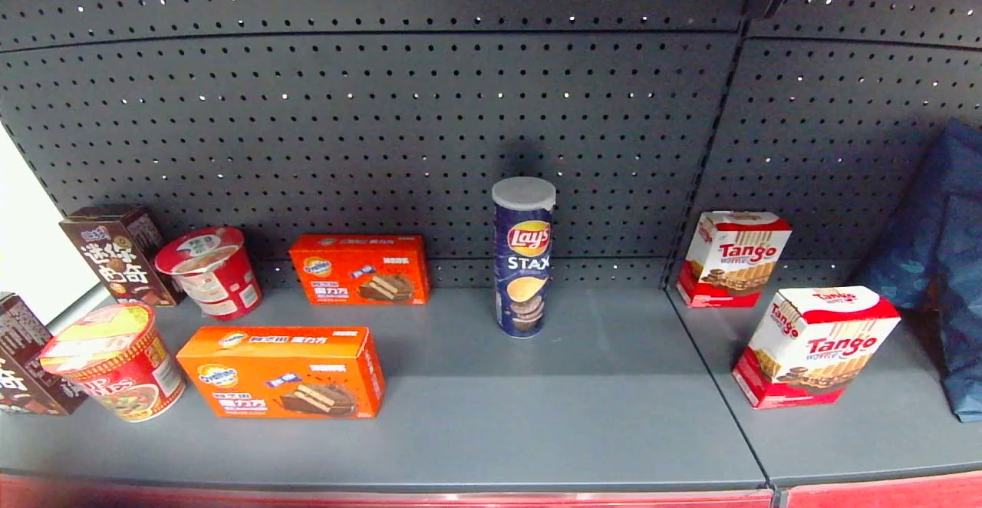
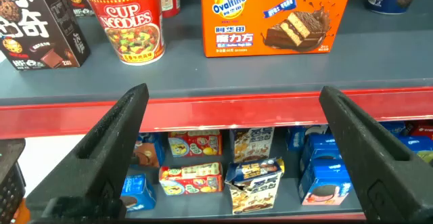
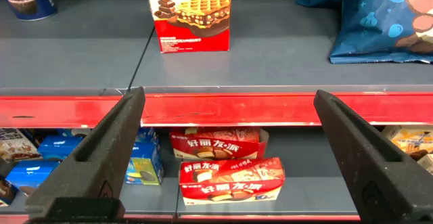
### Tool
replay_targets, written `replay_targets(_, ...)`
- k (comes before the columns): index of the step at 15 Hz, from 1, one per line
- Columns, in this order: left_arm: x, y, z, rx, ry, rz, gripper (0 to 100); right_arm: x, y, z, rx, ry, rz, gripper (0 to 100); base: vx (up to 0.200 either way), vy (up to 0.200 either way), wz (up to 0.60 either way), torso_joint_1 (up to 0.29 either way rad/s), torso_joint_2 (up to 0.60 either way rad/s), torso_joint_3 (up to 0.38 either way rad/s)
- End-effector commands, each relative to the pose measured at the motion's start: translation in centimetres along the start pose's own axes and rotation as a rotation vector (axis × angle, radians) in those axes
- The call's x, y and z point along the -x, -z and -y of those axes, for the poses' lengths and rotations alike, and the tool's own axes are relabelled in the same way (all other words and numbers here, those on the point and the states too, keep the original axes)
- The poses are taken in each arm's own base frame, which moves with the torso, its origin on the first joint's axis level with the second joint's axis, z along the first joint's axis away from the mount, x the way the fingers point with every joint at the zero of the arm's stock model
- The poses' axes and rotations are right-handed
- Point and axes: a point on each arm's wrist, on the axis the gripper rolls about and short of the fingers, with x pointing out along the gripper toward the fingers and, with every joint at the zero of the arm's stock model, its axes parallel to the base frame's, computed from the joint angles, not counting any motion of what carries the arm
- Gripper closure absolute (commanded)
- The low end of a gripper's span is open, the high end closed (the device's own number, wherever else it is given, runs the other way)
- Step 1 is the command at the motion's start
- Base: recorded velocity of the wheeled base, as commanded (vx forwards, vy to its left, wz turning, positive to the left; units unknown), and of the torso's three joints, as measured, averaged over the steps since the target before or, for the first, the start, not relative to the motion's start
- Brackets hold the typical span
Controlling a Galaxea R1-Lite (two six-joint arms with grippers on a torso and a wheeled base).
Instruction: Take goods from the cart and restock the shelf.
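The grey shelf (image 1: 552, 416) carries an upright blue chips can (image 1: 523, 258) in the middle. Two orange cake boxes (image 1: 284, 374) lie to its left and two red-and-white wafer boxes (image 1: 813, 347) stand to its right. My left gripper (image 2: 233, 95) hangs open and empty in front of the shelf's red front edge (image 2: 223, 112), below the near orange box (image 2: 277, 17) and a cup of noodles (image 2: 128, 21). My right gripper (image 3: 228, 97) is open and empty too, level with the red edge below a wafer box (image 3: 189, 14).
Two noodle cups (image 1: 115, 362) and brown boxes (image 1: 115, 251) crowd the shelf's left end. A blue bag (image 1: 951, 262) lies at the far right. The lower shelf holds blue and yellow packs (image 2: 254, 183) and red boxes (image 3: 223, 163). Bare shelf lies in front of the can.
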Motion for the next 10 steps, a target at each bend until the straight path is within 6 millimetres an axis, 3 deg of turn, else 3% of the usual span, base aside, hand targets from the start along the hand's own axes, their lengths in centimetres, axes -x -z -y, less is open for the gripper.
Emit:
replay_targets(1, -0.01, 0.00, 0.00, 0.000, -0.001, -0.001, 0, 0.00, 0.00, 0.00, 0.000, 0.000, 0.001, 0, 0.000, 0.000, 0.00, 0.000, 0.00, 0.000)
replay_targets(4, -0.01, 0.00, 0.00, 0.000, -0.001, -0.001, 0, 0.00, 0.00, 0.00, 0.000, 0.001, 0.001, 0, 0.000, 0.000, 0.00, 0.000, 0.00, 0.000)
replay_targets(10, -0.01, 0.00, 0.00, 0.002, -0.001, -0.001, 0, 0.00, 0.00, 0.01, 0.000, 0.004, 0.001, 0, 0.000, 0.000, 0.60, 0.003, 0.00, 0.002)
